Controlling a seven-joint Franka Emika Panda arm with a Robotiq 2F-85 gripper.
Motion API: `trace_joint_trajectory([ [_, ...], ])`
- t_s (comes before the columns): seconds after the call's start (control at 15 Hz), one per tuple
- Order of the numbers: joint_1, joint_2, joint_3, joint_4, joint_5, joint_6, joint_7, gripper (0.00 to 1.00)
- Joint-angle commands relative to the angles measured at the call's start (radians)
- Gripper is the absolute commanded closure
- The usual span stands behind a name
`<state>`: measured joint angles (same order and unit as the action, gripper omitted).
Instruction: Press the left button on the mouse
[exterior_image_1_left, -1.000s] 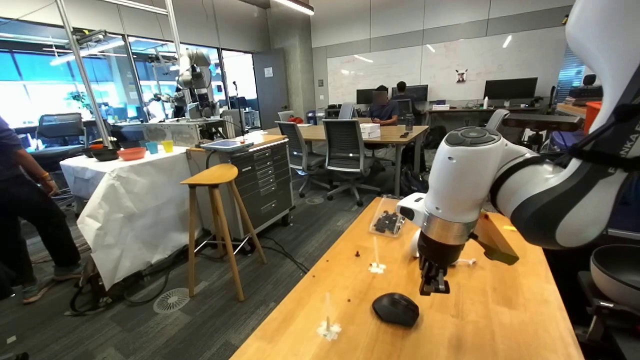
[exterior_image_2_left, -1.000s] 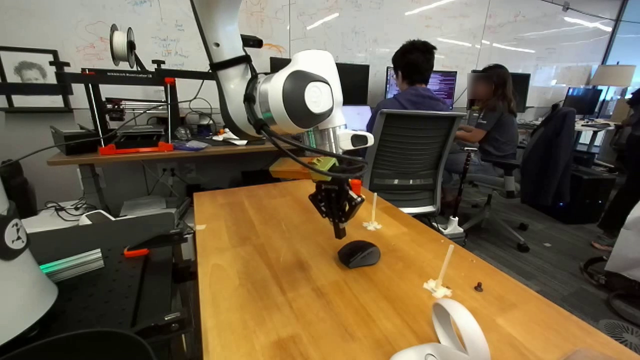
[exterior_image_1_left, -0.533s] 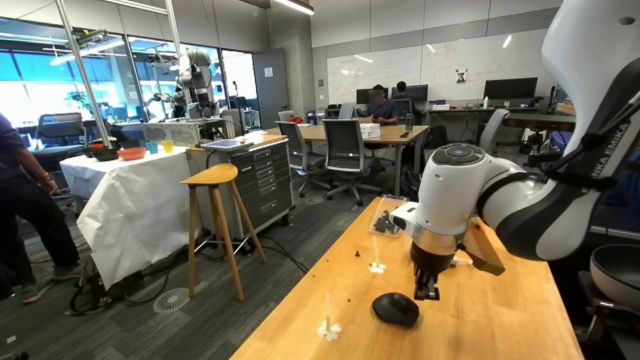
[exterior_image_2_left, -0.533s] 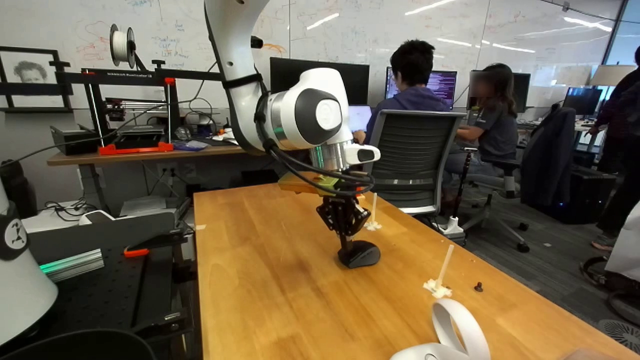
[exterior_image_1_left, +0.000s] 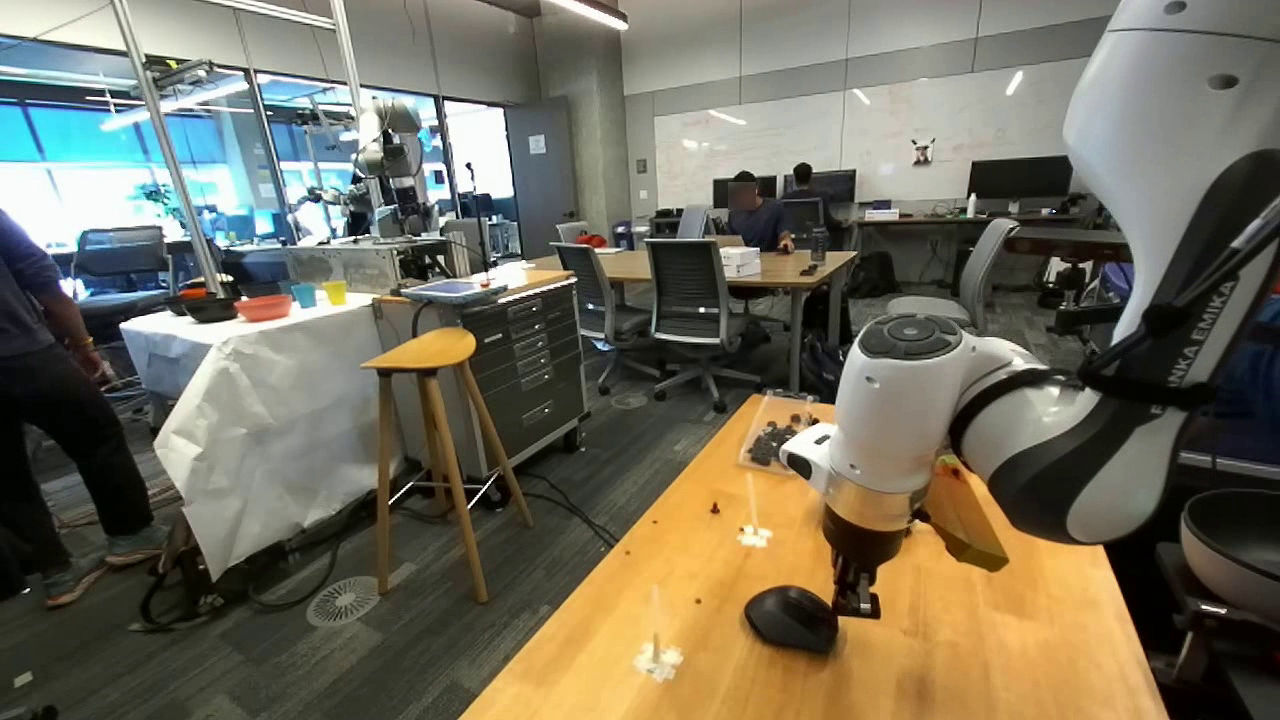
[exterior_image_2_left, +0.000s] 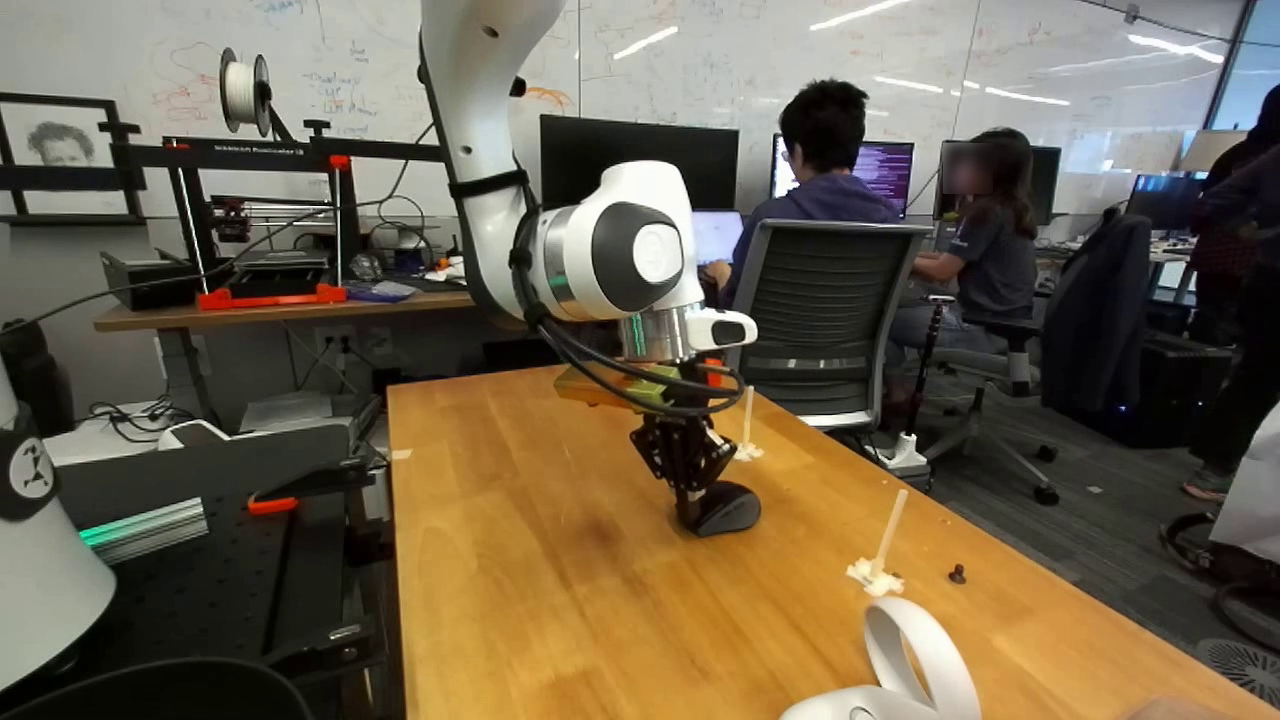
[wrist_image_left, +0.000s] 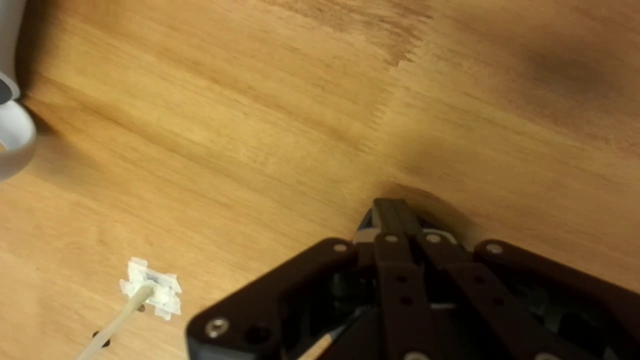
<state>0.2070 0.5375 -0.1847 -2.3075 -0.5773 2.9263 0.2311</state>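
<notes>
Well to the left of the black computer mouse and behind it, in an exterior view, a 3D printer stands on a desk, a spool of white filament above it. Nearer, above the mouse and to its left, my white arm is bent, and my hand points down at the mouse's left end, overlapping it; whether I am pressing on it I cannot tell. That hand is narrow: in the wrist view its two fingertips lie side by side along a thin seam, and it hides most of the mouse. The mouse rests flat on the wooden worktop. Behind it and slightly to its right, a pale stick stands in a patch of white tape. Well behind the mouse, a bit further right, a purple-clad person sits in a mesh-backed office chair. To the right of the mouse and in front of it, a second pale stick rises from its own tape. Further in front of the mouse, also on its right, I see a ringed white VR controller, cut off at the bottom. Well to the right of the mouse, a dark screw lies on the worktop.
</notes>
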Motion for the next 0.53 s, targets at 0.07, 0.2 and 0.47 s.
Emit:
trace_joint_trajectory([
  [0.07, 0.028, 0.034, -0.028, 0.023, -0.012, 0.026, 0.045, 0.99],
  [0.2, 0.029, 0.041, -0.029, 0.025, -0.012, 0.028, 0.054, 0.99],
  [0.47, 0.025, 0.056, -0.027, 0.027, -0.009, 0.046, 0.069, 0.99],
])
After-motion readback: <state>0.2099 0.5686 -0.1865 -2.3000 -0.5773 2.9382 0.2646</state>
